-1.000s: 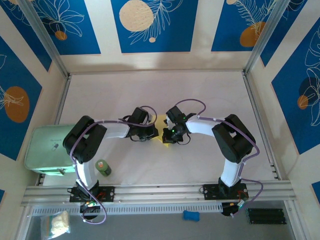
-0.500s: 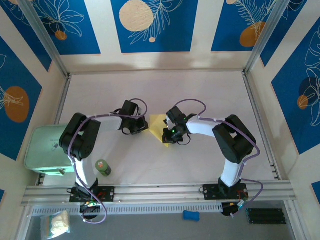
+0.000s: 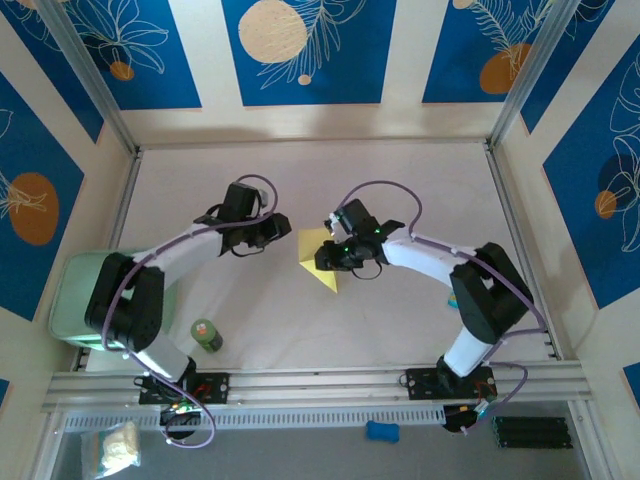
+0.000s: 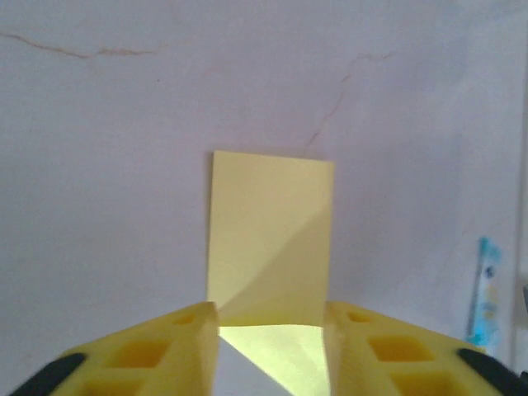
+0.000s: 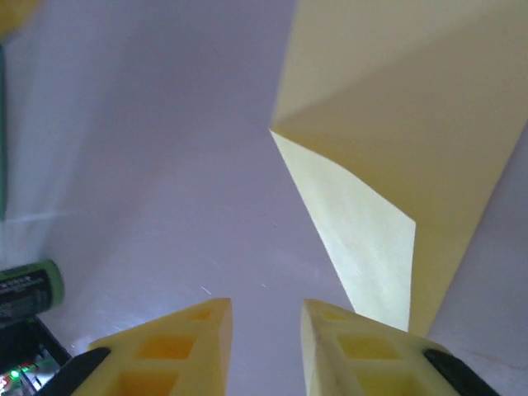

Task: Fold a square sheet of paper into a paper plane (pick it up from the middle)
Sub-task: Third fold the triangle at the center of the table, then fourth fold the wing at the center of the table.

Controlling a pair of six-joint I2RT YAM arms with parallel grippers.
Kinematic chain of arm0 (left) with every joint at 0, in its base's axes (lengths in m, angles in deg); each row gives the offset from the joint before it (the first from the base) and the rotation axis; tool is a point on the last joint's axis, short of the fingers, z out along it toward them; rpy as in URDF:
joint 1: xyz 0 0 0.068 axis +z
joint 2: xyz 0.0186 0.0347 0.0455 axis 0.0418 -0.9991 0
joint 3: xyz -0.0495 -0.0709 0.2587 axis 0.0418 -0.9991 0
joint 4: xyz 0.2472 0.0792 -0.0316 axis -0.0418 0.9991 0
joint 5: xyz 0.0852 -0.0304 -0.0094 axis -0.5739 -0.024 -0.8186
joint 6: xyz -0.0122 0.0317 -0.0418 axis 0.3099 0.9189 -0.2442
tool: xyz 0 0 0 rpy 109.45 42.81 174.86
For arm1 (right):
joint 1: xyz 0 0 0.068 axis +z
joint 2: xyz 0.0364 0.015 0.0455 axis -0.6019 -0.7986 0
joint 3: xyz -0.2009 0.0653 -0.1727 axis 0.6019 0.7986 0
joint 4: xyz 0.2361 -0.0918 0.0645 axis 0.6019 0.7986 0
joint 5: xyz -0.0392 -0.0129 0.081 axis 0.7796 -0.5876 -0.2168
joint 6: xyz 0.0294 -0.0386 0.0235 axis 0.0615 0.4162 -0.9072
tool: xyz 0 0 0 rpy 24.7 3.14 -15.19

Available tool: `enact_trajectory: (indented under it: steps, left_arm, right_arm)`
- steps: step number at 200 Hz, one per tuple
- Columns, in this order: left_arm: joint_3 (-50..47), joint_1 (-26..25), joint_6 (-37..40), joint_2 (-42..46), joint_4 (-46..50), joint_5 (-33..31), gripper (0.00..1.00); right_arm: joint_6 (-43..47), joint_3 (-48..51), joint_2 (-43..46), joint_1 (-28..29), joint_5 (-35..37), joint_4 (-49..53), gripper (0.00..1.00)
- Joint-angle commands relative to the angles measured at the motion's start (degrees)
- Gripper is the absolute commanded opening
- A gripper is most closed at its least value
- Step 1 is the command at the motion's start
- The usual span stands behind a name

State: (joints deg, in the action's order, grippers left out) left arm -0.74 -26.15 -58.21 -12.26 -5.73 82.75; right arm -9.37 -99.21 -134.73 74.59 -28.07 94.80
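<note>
Pale-yellow paper, creased flat, lies near the middle of a matte white table (image 3: 400, 180) with a robot arm on either side. At the table's 9 o'clock edge stands a mint-green box (image 3: 80, 300) with rounded corners. A small green can (image 3: 205, 335) stands upright at about 7 o'clock.

The left gripper (image 3: 283, 228) hovers at the 10 o'clock side of the paper plane (image 3: 318, 262), just beside it. Its wrist camera shows blocky yellow plastic fingers (image 4: 165, 359) with square cut-outs, spread apart and pinching nothing. The plane's blunt, square-cut end stretches toward 12 o'clock through the gap, with a diagonal crease shading one half. Whether the tips touch the paper cannot be told. Hairline cracks run across the tabletop there, and a thin blue-and-white packet (image 4: 485, 289) lies at 4 o'clock.

From above, the plane is kite-shaped, its sharp point aimed at 5 o'clock. The right gripper (image 3: 326, 254) sits at the plane's 2 o'clock edge. Its wrist camera shows matching yellow fingers (image 5: 363, 355) parted by a narrow gap, with bare table between them. The plane lies at 1 o'clock in that view, a folded flap running down to just beside the right-hand finger.
</note>
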Motion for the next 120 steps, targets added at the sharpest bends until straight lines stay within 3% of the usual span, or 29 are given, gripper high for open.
enact_trajectory:
  steps: [1,74,120]
  left_arm:
    - [-4.4,0.3,-4.9,1.6,-1.3,0.2,0.44]
    - [-8.7,-1.3,-13.9,-2.1,-8.4,5.4,0.51]
    - [-7.7,-2.5,-15.8,-6.6,-10.7,7.9,0.43]
  right_arm:
    - [-3.4,0.3,0.5,1.0,2.8,-0.5,0.29]
    - [-10.1,-1.3,-6.2,1.3,10.4,0.9,0.29]
    - [-9.9,-2.3,-10.1,-0.2,9.6,1.5,0.26]
